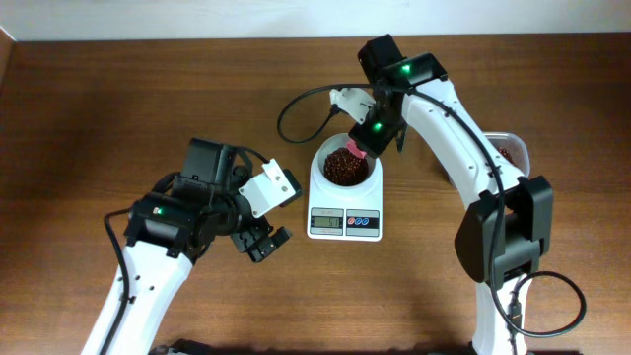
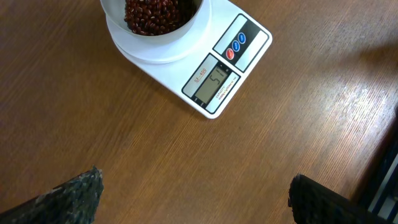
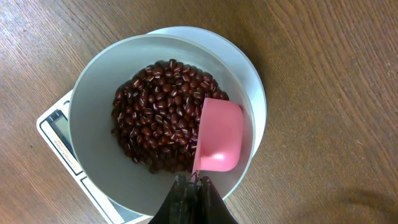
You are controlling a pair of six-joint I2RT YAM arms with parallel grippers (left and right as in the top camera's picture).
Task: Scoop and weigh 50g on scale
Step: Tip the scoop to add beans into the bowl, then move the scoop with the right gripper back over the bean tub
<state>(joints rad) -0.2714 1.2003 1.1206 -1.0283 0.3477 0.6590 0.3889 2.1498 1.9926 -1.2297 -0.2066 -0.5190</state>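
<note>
Bowl: You are looking at a white bowl point(image 3: 99, 149) seated on the scale point(image 2: 217, 68), with a heap of dark red beans point(image 3: 155, 118) covering its floor.
Scoop: A pink scoop point(image 3: 219, 137) sits inside the bowl, against the right wall in your right wrist view, its cup touching the beans.
Tub: A clear tub point(image 1: 520, 141) sits at the right edge of your overhead view, largely hidden behind the right arm point(image 1: 463, 128); a few beans show in it.
Scale: It stands on the wooden table point(image 1: 118, 108), centre of the overhead view, with the display and the red and blue buttons along its lower edge. In your left wrist view the display seems to read 51.
Right gripper: The right gripper point(image 3: 194, 183) is pressed together on the scoop's handle, directly over the bowl's upper right rim in the overhead view.
Left gripper: The left gripper point(image 2: 196, 199) is spread wide and holds nothing, hanging over bare table at lower left of the scale. The scale fills the upper middle of its wrist view, well apart from both fingers point(image 2: 74, 196).
</note>
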